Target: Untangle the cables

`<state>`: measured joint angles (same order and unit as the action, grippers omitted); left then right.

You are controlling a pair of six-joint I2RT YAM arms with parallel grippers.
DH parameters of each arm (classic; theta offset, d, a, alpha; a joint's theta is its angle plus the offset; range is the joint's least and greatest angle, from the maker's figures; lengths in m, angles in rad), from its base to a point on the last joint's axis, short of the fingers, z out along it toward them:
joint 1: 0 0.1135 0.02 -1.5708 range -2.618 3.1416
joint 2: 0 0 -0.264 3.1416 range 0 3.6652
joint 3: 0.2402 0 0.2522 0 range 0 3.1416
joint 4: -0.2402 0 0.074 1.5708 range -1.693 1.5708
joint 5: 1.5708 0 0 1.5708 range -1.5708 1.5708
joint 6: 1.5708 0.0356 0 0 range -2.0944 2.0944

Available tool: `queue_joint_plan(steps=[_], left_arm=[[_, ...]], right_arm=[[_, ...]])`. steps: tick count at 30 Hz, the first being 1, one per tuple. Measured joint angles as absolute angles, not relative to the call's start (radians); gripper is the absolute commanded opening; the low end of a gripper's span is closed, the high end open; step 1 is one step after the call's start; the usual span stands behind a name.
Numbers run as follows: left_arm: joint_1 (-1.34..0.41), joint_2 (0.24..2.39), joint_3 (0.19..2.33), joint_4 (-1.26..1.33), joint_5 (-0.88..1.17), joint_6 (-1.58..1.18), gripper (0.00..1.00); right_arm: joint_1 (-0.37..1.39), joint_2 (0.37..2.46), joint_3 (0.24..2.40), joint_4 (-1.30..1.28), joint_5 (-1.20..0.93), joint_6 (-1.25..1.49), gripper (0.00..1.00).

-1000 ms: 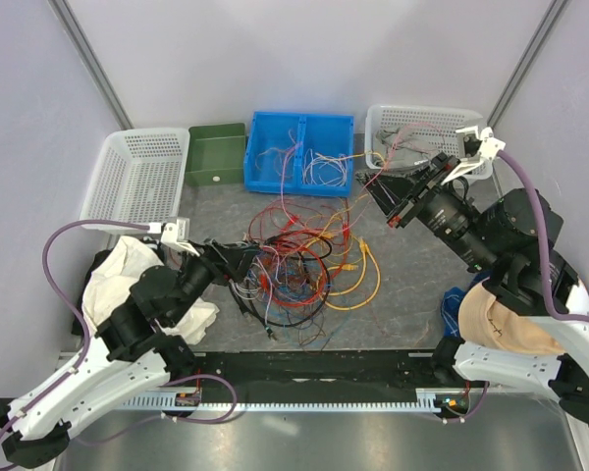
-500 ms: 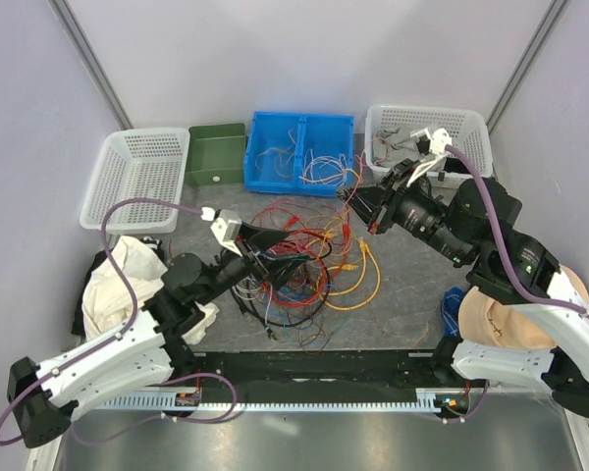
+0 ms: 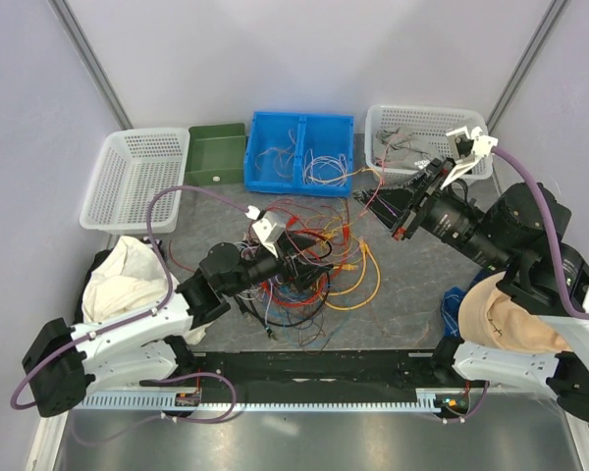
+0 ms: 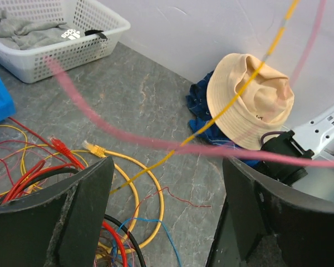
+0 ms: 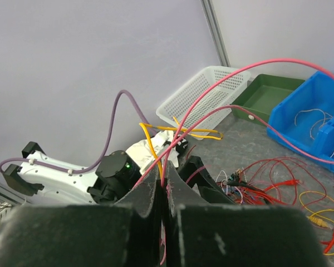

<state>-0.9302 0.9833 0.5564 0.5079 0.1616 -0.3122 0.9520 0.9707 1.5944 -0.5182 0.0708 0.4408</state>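
Observation:
The cables (image 3: pixel 304 257) lie in a tangled pile of red, orange, yellow, blue and black wires mid-table. My left gripper (image 3: pixel 310 259) is open, well above the pile's right part. In the left wrist view (image 4: pixel 168 167) its jaws stand wide apart around nothing, and a taut pink cable (image 4: pixel 156 142) and a yellow cable (image 4: pixel 234 97) cross in front of them. My right gripper (image 3: pixel 365 200) is raised at the pile's far right. In the right wrist view (image 5: pixel 164 177) it is shut on pink-red strands (image 5: pixel 211 89) and a yellow wire (image 5: pixel 151 146), which run from it toward the pile.
At the back stand a white basket (image 3: pixel 137 177), a green bin (image 3: pixel 216 152), a blue bin (image 3: pixel 302 149) with loose wires and a second white basket (image 3: pixel 422 123) with cloth. A white cloth (image 3: pixel 118 275) lies at left. A tan hat (image 3: pixel 501 319) lies at right.
My left arm has reached forward and right, from the pile's left edge to over its right part. My right gripper dipped toward the pile, then drew back right with the strands.

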Motion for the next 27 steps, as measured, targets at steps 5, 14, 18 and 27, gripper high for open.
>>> queue_joint_plan(steps=[5, 14, 18, 27], left_arm=[[-0.939, 1.039, 0.57, 0.52, 0.155, -0.3, 0.23], [-0.94, 0.942, 0.765, 0.229, -0.128, -0.222, 0.02], [-0.94, 0.915, 0.961, 0.043, -0.289, -0.187, 0.02], [-0.94, 0.977, 1.295, -0.213, -0.45, -0.163, 0.02]], right_arm=[[0.952, 0.945, 1.595, -0.542, 0.065, 0.441, 0.0], [0.952, 0.775, 1.452, -0.558, 0.159, 0.437, 0.32], [0.952, 0.673, 1.343, -0.556, 0.21, 0.442, 0.8], [0.952, 0.673, 1.225, -0.66, 0.292, 0.46, 0.98]])
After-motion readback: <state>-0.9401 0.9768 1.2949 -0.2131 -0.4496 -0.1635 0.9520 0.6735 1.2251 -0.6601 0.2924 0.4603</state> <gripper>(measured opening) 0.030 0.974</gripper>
